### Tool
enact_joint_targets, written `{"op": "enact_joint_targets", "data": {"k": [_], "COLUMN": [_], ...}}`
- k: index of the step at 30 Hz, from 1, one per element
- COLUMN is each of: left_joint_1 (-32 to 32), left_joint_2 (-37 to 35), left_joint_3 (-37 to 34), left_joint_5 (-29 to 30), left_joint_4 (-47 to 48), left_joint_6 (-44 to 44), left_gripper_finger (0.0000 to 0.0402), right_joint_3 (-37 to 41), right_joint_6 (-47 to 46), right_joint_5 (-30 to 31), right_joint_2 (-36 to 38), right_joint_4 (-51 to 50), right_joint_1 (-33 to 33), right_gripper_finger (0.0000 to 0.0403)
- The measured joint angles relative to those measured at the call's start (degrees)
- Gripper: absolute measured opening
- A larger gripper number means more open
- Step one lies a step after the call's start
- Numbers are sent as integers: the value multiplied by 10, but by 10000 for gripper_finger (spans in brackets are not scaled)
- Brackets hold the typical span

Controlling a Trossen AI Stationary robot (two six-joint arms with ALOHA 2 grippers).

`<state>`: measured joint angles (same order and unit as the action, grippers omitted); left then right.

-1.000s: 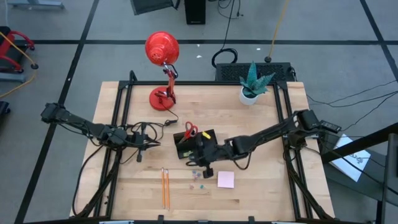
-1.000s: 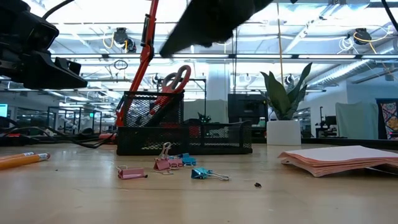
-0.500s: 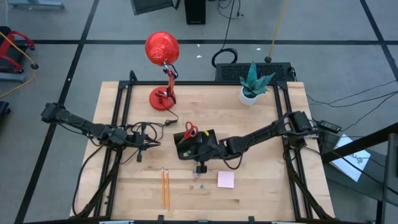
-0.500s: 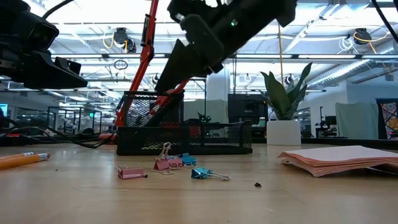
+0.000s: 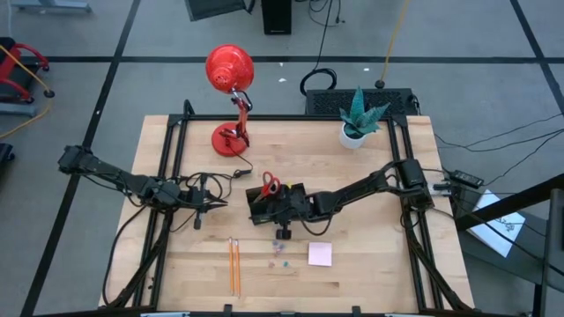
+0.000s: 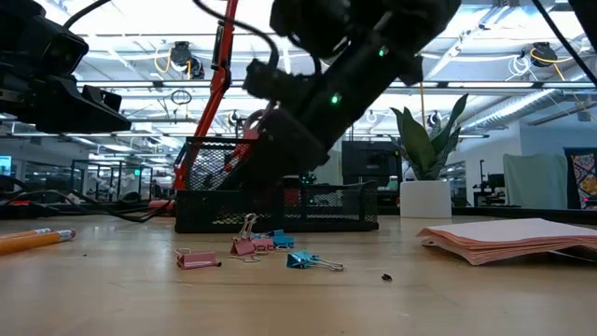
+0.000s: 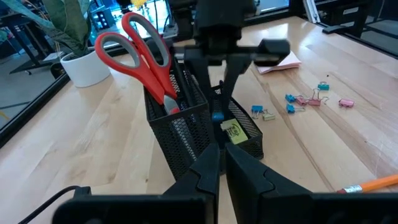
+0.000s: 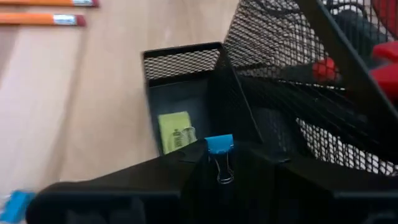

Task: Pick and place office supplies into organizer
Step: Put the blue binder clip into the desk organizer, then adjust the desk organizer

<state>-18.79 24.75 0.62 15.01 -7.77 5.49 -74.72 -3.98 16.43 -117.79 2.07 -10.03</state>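
The black mesh organizer [image 5: 264, 201] stands mid-table, with the red-handled scissors [image 7: 142, 55] upright in its tall cup and a small yellow piece [image 8: 173, 131] lying in its low compartment. My right gripper [image 8: 219, 163] hangs just above that low compartment, shut on a blue clip [image 7: 216, 116]. Several blue and pink clips [image 6: 269, 246], the pink sticky-note pad [image 5: 320, 254] and two orange pencils [image 5: 234, 264] lie on the table on the near side of the organizer. My left gripper [image 5: 211, 201] waits shut to the organizer's left. My right gripper pinches the blue clip between its two fingertips, which slant down from the table's right. The clip's blue body [image 8: 219, 144] sticks out past the tips, and its wire handles [image 8: 222, 170] run back between the fingers. The clip is clear of the organizer.
A red desk lamp [image 5: 231, 84] stands at the far left and a potted plant [image 5: 358, 119] at the far right. Bare wood lies to the right of the sticky-note pad and along the near edge.
My right gripper has come down toward the organizer, rolling slightly, with the blue clip still between its fingers. It now hangs low over the low compartment.
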Motion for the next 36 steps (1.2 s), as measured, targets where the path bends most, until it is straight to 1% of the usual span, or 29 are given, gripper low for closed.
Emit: {"op": "enact_joint_targets", "data": {"k": [7, 11, 19, 26, 30, 36], "left_joint_1": [0, 0, 0, 0, 0, 0], "left_joint_2": [0, 0, 0, 0, 0, 0], "left_joint_3": [0, 0, 0, 0, 0, 0], "left_joint_5": [0, 0, 0, 0, 0, 0], "left_joint_4": [0, 0, 0, 0, 0, 0], "left_joint_6": [1, 2, 2, 1, 0, -1], "left_gripper_finger": [31, 31, 31, 31, 31, 31], "right_joint_3": [0, 0, 0, 0, 0, 0], "right_joint_6": [-4, -7, -7, -17, -29, -33], "right_joint_5": [-6, -45, -45, -45, -60, -74], "right_joint_2": [-2, -1, -1, -1, -1, -2], "right_joint_4": [-3, -9, -9, -5, -2, -3], "right_joint_1": [3, 10, 11, 12, 17, 18], "right_gripper_finger": [57, 57, 58, 74, 82, 84]}}
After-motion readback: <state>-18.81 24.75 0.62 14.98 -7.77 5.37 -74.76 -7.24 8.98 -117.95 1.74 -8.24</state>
